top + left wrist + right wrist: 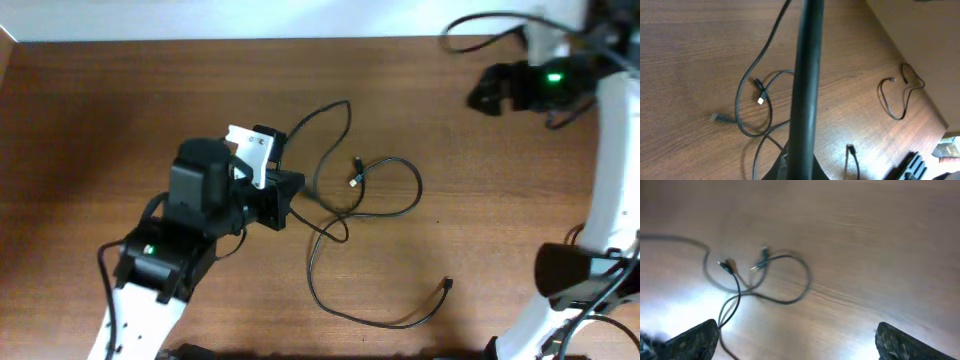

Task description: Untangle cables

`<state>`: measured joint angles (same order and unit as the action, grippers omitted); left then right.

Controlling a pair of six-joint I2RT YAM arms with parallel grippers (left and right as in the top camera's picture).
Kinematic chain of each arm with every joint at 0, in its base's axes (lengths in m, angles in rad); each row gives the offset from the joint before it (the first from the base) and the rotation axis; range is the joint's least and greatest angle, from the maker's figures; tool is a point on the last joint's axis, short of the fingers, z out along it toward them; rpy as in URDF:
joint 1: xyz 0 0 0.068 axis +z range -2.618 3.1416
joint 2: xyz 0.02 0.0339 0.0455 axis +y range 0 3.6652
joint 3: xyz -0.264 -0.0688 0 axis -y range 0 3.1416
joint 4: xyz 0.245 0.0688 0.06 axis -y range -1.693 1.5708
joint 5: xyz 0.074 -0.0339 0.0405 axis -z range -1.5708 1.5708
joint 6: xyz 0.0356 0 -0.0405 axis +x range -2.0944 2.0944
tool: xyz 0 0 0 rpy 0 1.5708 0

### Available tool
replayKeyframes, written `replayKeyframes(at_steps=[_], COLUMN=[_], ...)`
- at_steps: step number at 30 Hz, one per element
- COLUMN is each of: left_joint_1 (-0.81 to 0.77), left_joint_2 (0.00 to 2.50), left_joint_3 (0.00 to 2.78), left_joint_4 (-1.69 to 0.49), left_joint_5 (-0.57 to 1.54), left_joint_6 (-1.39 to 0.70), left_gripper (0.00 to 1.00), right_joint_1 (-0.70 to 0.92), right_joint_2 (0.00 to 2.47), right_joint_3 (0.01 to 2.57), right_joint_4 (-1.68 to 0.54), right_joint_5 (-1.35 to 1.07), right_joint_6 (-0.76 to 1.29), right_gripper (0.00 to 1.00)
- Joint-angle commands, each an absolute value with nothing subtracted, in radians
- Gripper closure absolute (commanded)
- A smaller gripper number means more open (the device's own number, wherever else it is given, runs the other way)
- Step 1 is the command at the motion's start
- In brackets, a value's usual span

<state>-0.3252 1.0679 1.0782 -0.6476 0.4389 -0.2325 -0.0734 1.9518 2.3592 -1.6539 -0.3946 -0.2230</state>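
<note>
Although the left pincer (285, 190) is clamped shut high over the table (80, 120), the pictures do not show whether it pinches a strand. One strand of the cables (746, 76) passes right by its tip, touching or nearly so.

Just ahead of that tip lies the knot: loose loops crossing one another, with a plug (356, 181) lying inside one loop. Nothing there is pulled tight, yet the strands overlap at several points, so I judge this part undone.

Further from the tip, a long strand leaves the knot and sweeps round to a far plug (447, 285), which lies free on bare wood. Past that, well apart from the knot, the left wrist view shows a lone cord (900, 117) on its own — likely one cable already separated.

The right pincer (797, 340) hangs well apart from everything, its jaws spread wide and empty, with the knot in front of it and below.

So the task looks partly done: one cord is out, and the rest are slack but crossed. What is left, as I judge it, is to draw the inner plug back through its loop and lay each strand apart.
</note>
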Motion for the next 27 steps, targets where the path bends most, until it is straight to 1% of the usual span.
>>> replayKeyframes(at_steps=[1, 4, 7, 8, 9, 11, 13, 15, 19, 22, 23, 27], left_joint_1=[-0.326, -0.326, -0.326, -0.326, -0.326, -0.326, -0.326, -0.326, -0.326, -0.326, -0.326, -0.327], left_joint_2=[0.991, 0.981, 0.982, 0.982, 0.982, 0.982, 0.982, 0.982, 0.982, 0.987, 0.991, 1.015], left_joint_3=[1.094, 1.094, 1.094, 1.094, 1.094, 1.094, 1.094, 1.094, 1.094, 1.094, 1.094, 1.094], left_joint_4=[-0.649, -0.685, -0.715, -0.71, -0.692, -0.683, -0.684, -0.687, -0.686, -0.686, -0.686, -0.682], left_joint_5=[0.438, 0.314, 0.162, 0.139, 0.134, 0.152, 0.245, 0.292, 0.293, 0.293, 0.295, 0.334], left_joint_6=[-0.282, -0.324, -0.487, -0.548, -0.587, -0.549, -0.343, -0.235, -0.064, 0.047, 0.047, 0.047], left_gripper=[1.0, 1.0, 1.0, 1.0, 1.0, 1.0, 1.0, 1.0, 1.0, 1.0, 1.0, 1.0], right_joint_1=[0.08, 0.196, 0.304, 0.327, 0.35, 0.364, 0.366, 0.366, 0.367, 0.367, 0.367, 0.368], right_joint_2=[1.959, 1.959, 1.959, 1.959, 1.959, 1.959, 1.959, 1.959, 1.959, 1.959, 1.959, 1.959], right_joint_3=[2.372, 2.372, 2.372, 2.372, 2.372, 2.372, 2.372, 2.372, 2.372, 2.372, 2.372, 2.372], right_joint_4=[-1.659, -1.662, -1.665, -1.665, -1.665, -1.659, -1.66, -1.657, -1.652, -1.641, -1.642, -1.641], right_joint_5=[-0.418, -0.419, -0.419, -0.461, -0.57, -0.667, -0.743, -0.797, -0.835, -0.835, -0.835, -0.835], right_joint_6=[-0.304, -0.308, -0.327, -0.356, -0.414, -0.43, -0.399, -0.323, -0.152, 0.124, 0.251, 0.531], right_gripper=[0.01, 0.01, 0.01, 0.01, 0.01, 0.01, 0.01, 0.01, 0.01, 0.01, 0.01, 0.01])
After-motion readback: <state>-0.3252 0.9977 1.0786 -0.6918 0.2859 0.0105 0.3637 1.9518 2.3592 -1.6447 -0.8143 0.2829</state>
